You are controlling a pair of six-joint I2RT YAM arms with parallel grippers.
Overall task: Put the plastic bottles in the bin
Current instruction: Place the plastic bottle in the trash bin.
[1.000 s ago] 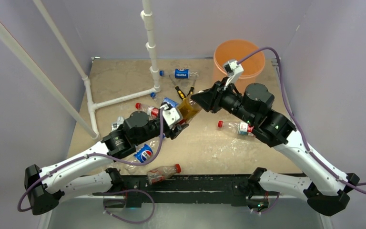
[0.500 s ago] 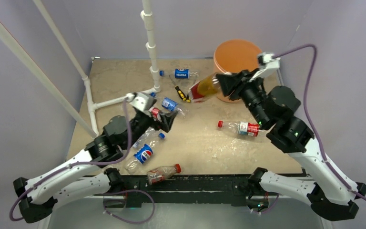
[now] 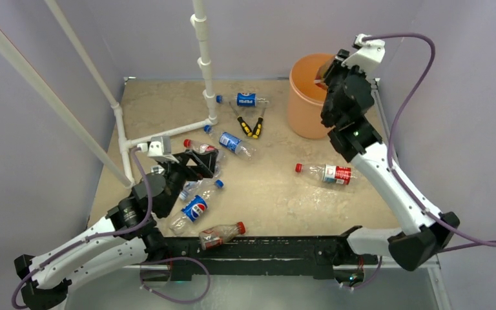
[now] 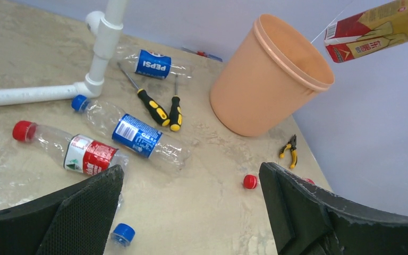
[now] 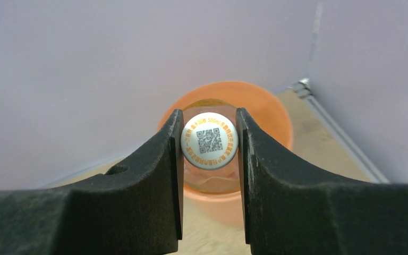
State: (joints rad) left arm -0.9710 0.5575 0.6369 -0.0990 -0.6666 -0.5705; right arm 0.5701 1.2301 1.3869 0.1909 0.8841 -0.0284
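Note:
My right gripper [image 5: 210, 141] is shut on the white cap of a plastic bottle with a red-gold label [image 4: 377, 29]. It hangs tilted over the open mouth of the orange bin [image 3: 305, 103], seen below the jaws in the right wrist view as the bin [image 5: 276, 119]. My left gripper [image 3: 201, 165] stands open and empty above the left-hand bottles. On the table lie a Pepsi bottle [image 3: 245, 100], a blue-label bottle [image 4: 133, 133], a red-cap bottle [image 4: 77, 153], another Pepsi bottle [image 3: 194, 208], a front bottle [image 3: 219, 234] and a red-label bottle [image 3: 326, 172].
Yellow-and-black handled tools [image 3: 248, 126] lie beside the bin, and small pliers [image 4: 289, 149] lie near the right wall. A white pipe frame [image 3: 203, 64] stands at the back left. Caps, red [image 4: 250, 181] and blue [image 4: 122, 234], are on the bottles on the table.
The right arm took the red-gold bottle from the left gripper and swung it up over the bin. The left gripper opened and drew back to the left.

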